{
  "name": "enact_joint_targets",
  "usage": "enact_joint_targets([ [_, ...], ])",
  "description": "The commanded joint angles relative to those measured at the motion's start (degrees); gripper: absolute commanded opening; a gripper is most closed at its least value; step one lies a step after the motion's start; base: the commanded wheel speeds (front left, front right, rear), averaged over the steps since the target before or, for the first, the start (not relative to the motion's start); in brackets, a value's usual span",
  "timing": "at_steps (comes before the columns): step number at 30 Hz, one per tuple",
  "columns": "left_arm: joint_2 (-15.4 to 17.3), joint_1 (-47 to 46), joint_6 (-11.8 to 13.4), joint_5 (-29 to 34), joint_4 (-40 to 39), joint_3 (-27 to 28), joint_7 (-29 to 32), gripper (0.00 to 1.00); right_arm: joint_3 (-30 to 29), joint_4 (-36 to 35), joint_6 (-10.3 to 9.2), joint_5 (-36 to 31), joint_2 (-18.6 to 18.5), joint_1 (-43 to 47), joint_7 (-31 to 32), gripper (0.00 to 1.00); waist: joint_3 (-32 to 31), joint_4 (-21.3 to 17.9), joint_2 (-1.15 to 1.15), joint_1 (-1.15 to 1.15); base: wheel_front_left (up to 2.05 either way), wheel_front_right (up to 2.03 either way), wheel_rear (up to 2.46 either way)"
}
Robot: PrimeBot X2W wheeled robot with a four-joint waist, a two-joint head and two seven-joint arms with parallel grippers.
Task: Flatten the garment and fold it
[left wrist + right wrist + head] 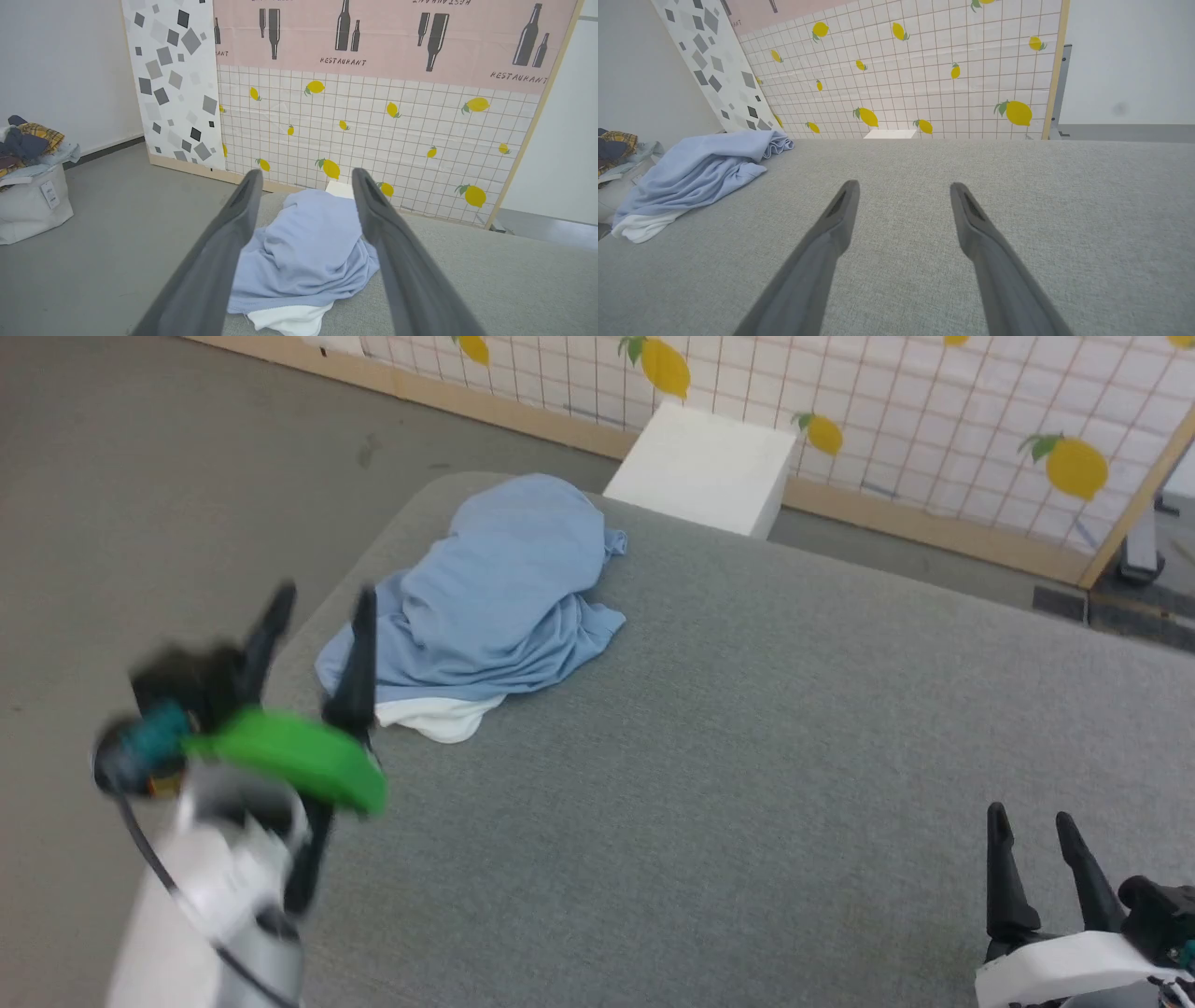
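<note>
Laundry bag: a white fabric bag [28, 205] heaped with mixed clothes stands on the grey floor [117, 242], at the far left of the left wrist view and well apart from the work surface.
Left gripper: the left gripper [325, 593] shows blurred at the lower left of the head view. Its two dark fingers are spread wide with nothing caught between them. It hangs over the left edge of the surface, at the near end of the garment. In its own wrist view the fingers frame the heap of cloth.
Green collar: a bright green collar [289, 761] sits around the left wrist, just behind the fingers.
Garment: the garment [495, 597], a light blue shirt, lies crumpled in a heap near the far left corner of the surface. Its white inner layer [439, 717] pokes out at the near end.
Work surface: a grey cloth-covered table [747, 756] with a rounded corner carries the shirt.
White box: a white box [705, 467] stands just beyond the far edge, between the table and the backdrop.
Backdrop: a wood-framed lemon-print grid panel [934, 411] stands behind. The left wrist view shows a pink strip with bottles above it.
Right gripper: the right gripper [1032, 821] is at the lower right of the head view. Its fingers are spread wide and empty over bare grey cloth, well apart from the shirt.
</note>
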Motion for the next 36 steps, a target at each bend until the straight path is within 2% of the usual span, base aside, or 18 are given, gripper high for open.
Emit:
enact_joint_targets([
  [1,0.4,-3.6,-0.5,-2.3,0.7,0.5,2.1,1.00,-0.4,-0.4,-0.10,-0.4,0.0,-0.3,-0.3,1.00,2.0,-1.5,0.00,0.00,0.00,0.00,0.00],
  [3,0.8,-8.2,-0.8,-5.6,2.6,1.6,5.6,1.00,-0.8,-0.9,-0.10,-1.0,0.0,-0.9,-0.3,1.00,3.6,-2.4,0.00,0.00,0.00,0.00,0.00],
  [9,5.2,-19.7,-1.2,-7.6,10.1,1.6,15.6,1.00,-2.1,-2.5,-0.10,-2.9,0.0,-3.2,-0.3,1.00,8.6,-6.0,0.00,0.00,0.00,0.00,0.00],
  [16,7.0,-27.0,0.9,-10.7,19.9,2.6,26.7,1.00,-2.5,-3.6,-0.10,-4.0,0.0,-5.5,-0.3,1.00,14.0,-10.5,0.00,0.00,0.00,0.00,0.00],
  [21,8.6,-29.7,3.2,-10.9,23.9,2.8,33.4,1.00,-3.2,-4.5,-0.10,-4.6,0.0,-6.5,-0.3,1.00,17.7,-12.6,0.00,0.00,0.00,0.00,0.00],
  [25,9.2,-30.8,5.1,-12.0,26.0,2.8,41.1,1.00,-3.4,-5.5,-0.10,-5.2,0.0,-7.4,-0.3,1.00,20.6,-13.9,0.00,0.00,0.00,0.00,0.00],
  [32,8.7,-30.0,11.7,-15.5,26.3,4.8,54.0,1.00,-3.3,-7.1,-0.10,-5.7,0.0,-9.3,-0.3,1.00,25.5,-16.1,0.00,0.00,0.00,0.00,0.00],
  [36,9.0,-29.5,13.1,-15.0,24.9,4.9,54.4,1.00,-3.6,-7.7,-0.10,-6.1,0.0,-10.0,-0.3,1.00,27.8,-16.9,0.00,0.00,0.00,0.00,0.00],
])
